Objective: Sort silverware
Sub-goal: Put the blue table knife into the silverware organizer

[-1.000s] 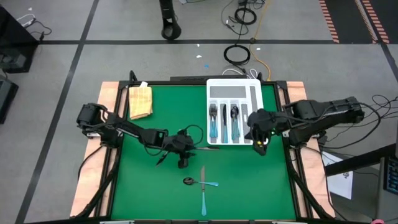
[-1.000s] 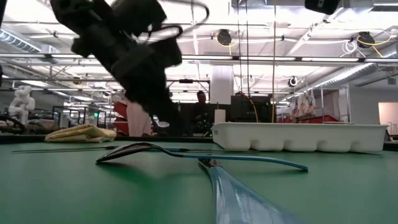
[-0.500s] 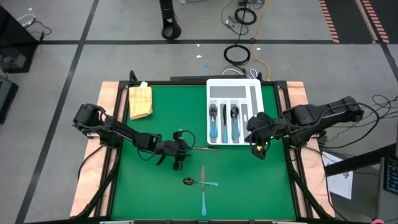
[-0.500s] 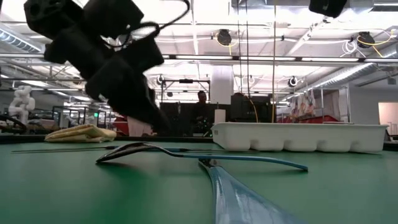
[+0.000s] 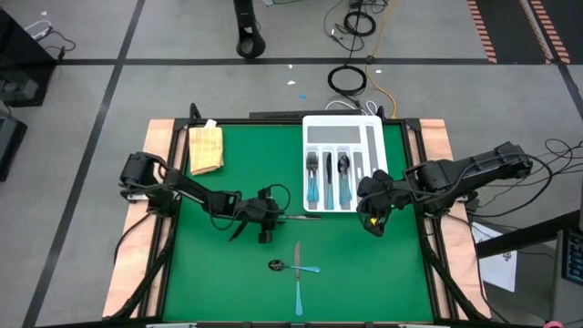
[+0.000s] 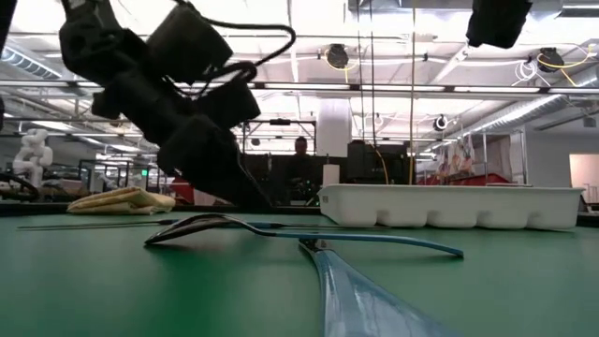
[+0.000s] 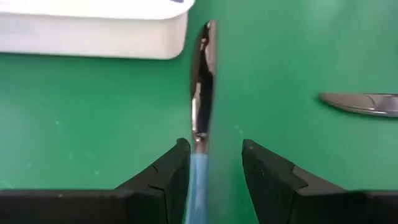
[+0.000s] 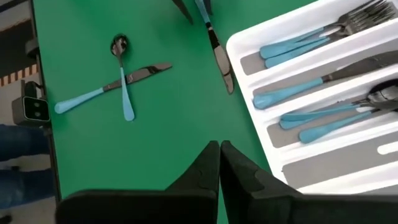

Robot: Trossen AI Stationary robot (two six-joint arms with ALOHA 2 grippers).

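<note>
Left of centre in the high view, the left gripper (image 5: 265,219) sits low on the mat, fingers parted around a blue-handled knife (image 5: 299,217) just beside the white tray (image 5: 343,128). Below centre, a spoon (image 5: 290,267) and second knife (image 5: 298,277) lie crossed. At right, the right gripper (image 5: 372,221) hangs pinched together, empty.

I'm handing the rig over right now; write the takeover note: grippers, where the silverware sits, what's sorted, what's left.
Left gripper: open, low over the mat, fingers straddling the blue handle of a knife lying just in front of the tray; not yet gripped.
Right gripper: shut, empty, waiting beside the tray's right front corner.
Done: forks, a knife and spoons lie in the white tray, each kind in its own slot.
Left: that knife, plus a spoon and another knife crossed on the mat nearer the front edge.
</note>
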